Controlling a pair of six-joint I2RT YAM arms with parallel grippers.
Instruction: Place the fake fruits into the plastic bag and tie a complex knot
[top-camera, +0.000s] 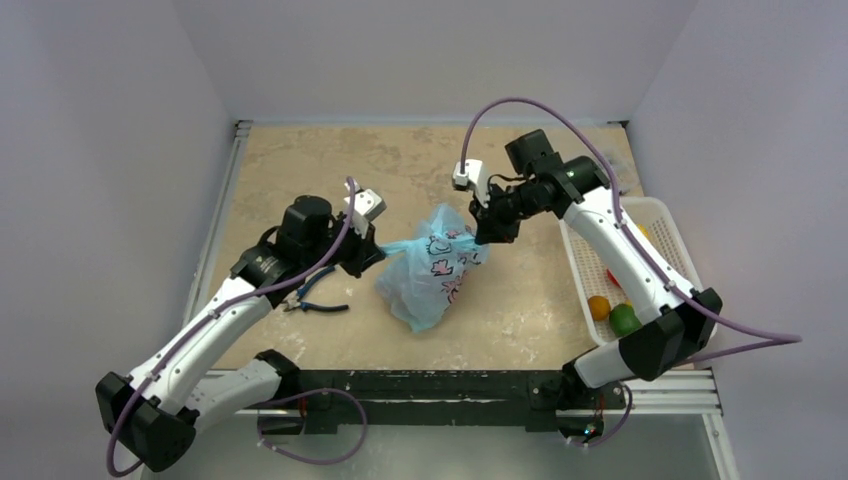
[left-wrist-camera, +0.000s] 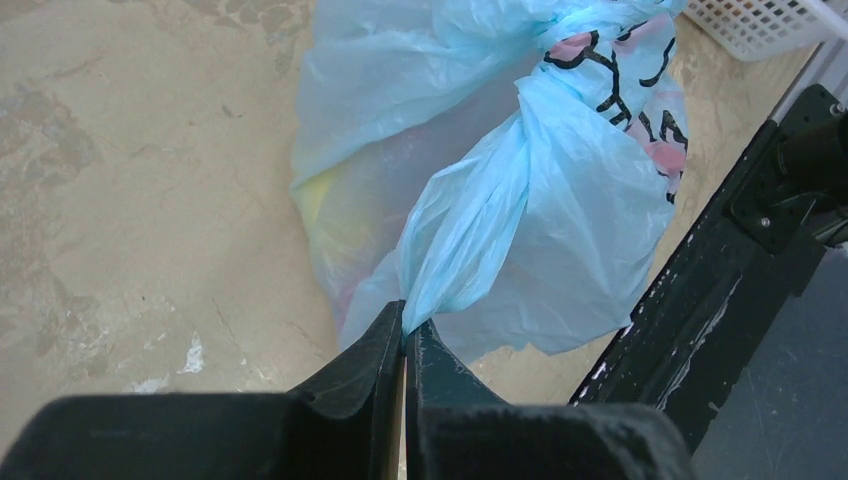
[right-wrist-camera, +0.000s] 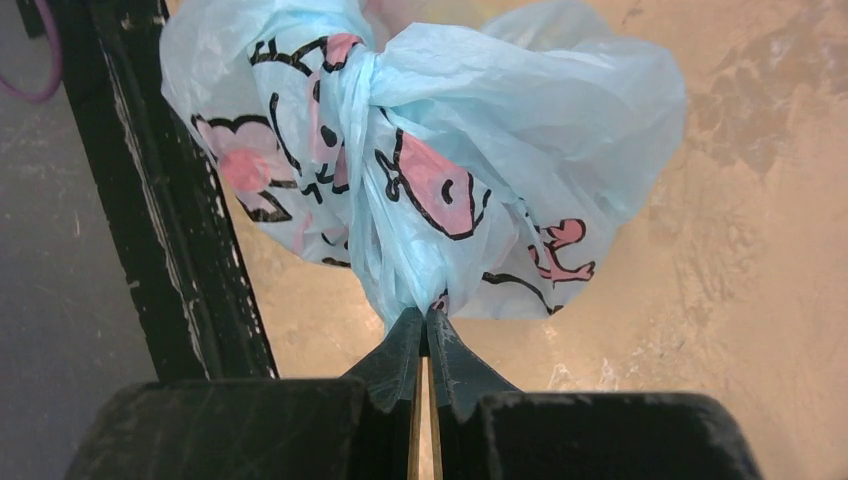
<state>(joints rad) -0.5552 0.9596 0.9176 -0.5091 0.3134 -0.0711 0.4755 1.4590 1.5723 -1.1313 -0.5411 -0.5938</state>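
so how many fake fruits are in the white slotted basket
2 clearly: a glossy round orange plastic fruit and a round green one beside it, at the basket's near end. The right arm covers part, so more may be hidden.

Blue-handled pliers (top-camera: 322, 307) lie on the beige surface (top-camera: 300, 160), left of centre. White slotted basket (top-camera: 672, 232) sits at the right edge.

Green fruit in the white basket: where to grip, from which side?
Grip the green fruit across its round middle, coming straight down: the basket walls block side approaches. The orange fruit sits close beside it, so probably close across the free sides.
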